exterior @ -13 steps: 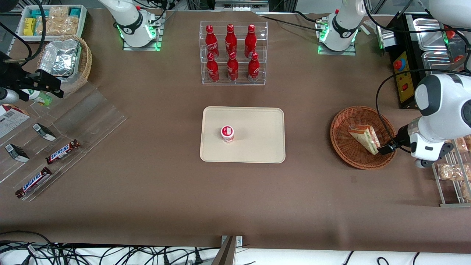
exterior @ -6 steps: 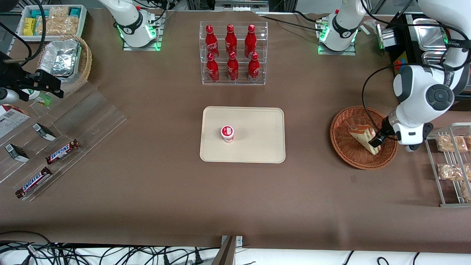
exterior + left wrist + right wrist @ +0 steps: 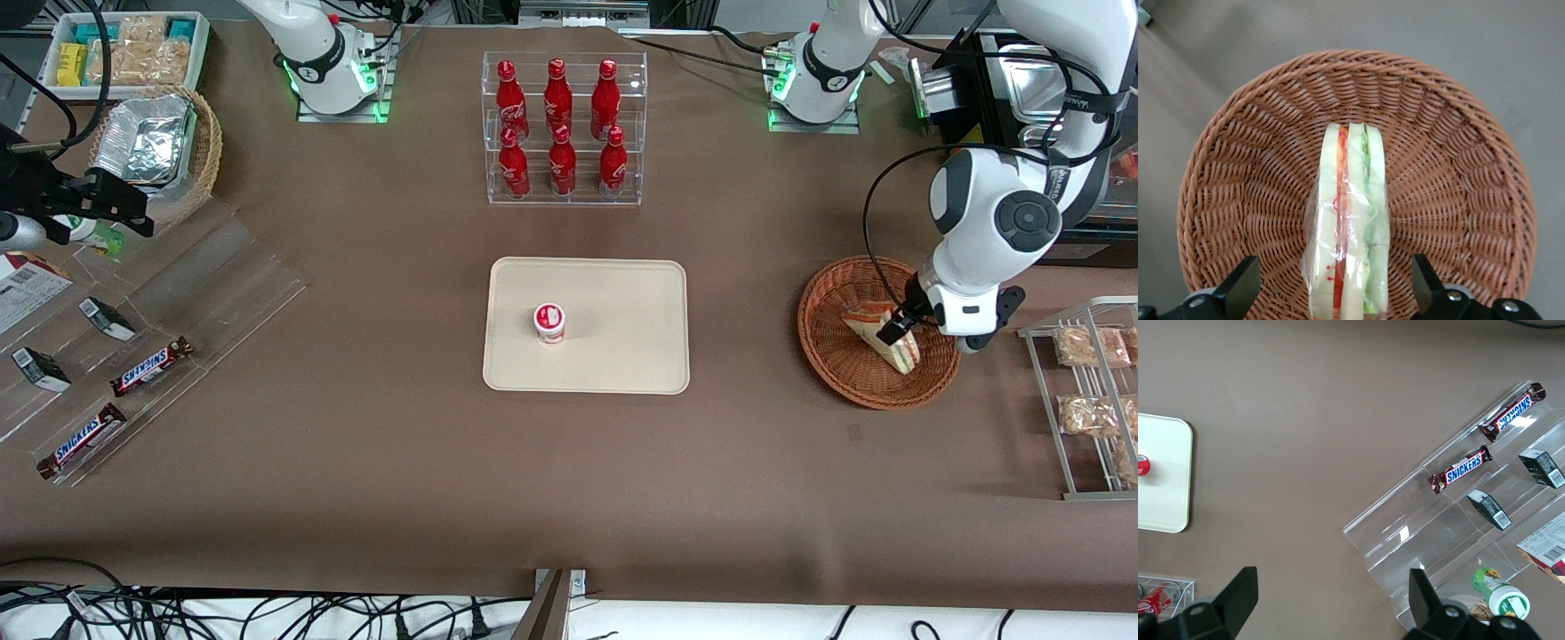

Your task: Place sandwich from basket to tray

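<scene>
The sandwich [image 3: 862, 318], a wrapped wedge of white bread with red and green filling, lies in the reddish-brown wicker basket [image 3: 822, 356] toward the working arm's end of the table. My left gripper [image 3: 893, 332] hangs over it, open. In the left wrist view the sandwich [image 3: 1348, 200] stands on edge in the basket [image 3: 1238, 167], between the two black fingers of the gripper [image 3: 1335, 293], with a gap on each side. The cream tray [image 3: 622, 311] lies mid-table, well apart from the basket.
A small red-and-white cup [image 3: 549, 322] stands on the tray. A clear rack of red bottles [image 3: 562, 129] is farther from the camera than the tray. A wire rack of snack bags [image 3: 1089, 391] sits beside the basket. Snickers bars [image 3: 151, 366] lie toward the parked arm's end.
My left arm has swung in from the table's end over the basket. The gripper has shifted along the sandwich, away from the camera. The sandwich has not moved.
</scene>
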